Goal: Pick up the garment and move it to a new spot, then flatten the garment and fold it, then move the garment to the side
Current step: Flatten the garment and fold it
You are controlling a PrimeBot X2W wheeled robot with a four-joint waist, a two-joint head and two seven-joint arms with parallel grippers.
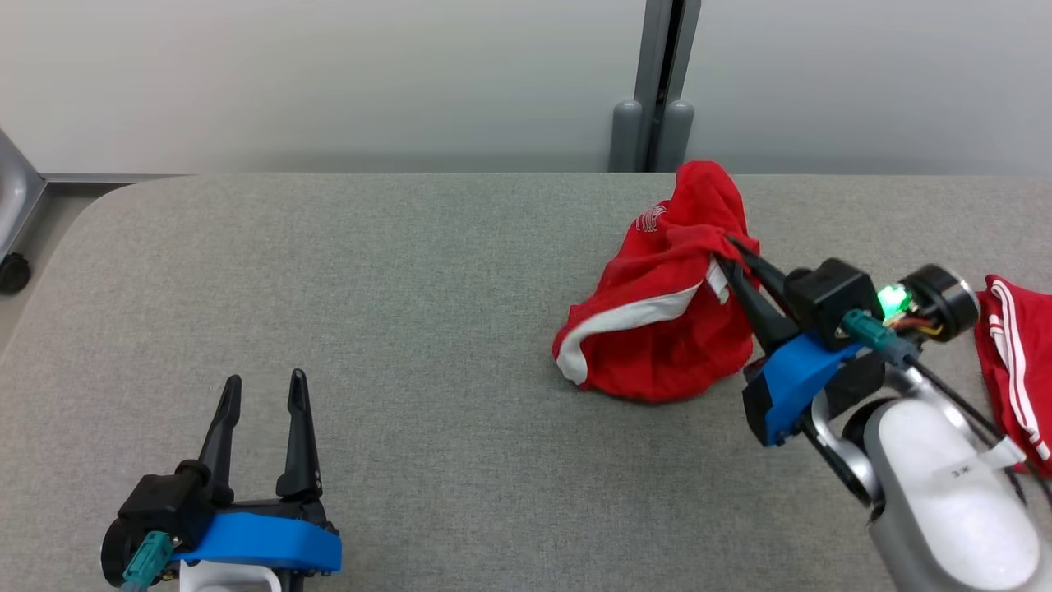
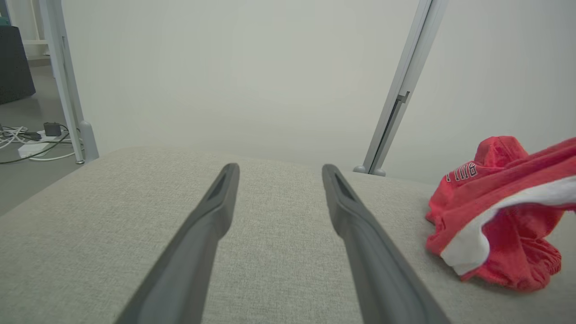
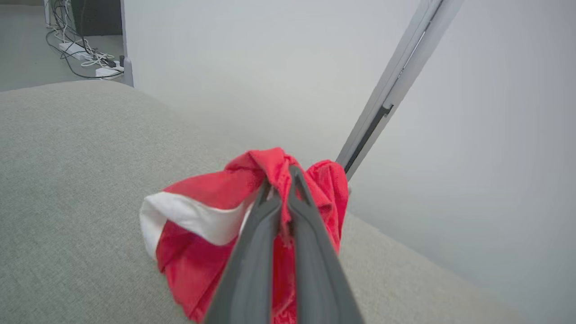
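garment: crumpled red cloth, white trim, far right; likely light, limp, drapes
right gripper: jaws clamped on top fold, fair hold
left gripper: jaws wide, empty

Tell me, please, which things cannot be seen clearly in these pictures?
- Head view: the second red cloth is cut by the right edge and partly covered by the right arm.
- Head view: the print on the red garment is too small to read.
- Right wrist view: the shut jaws hide how much cloth they pinch.
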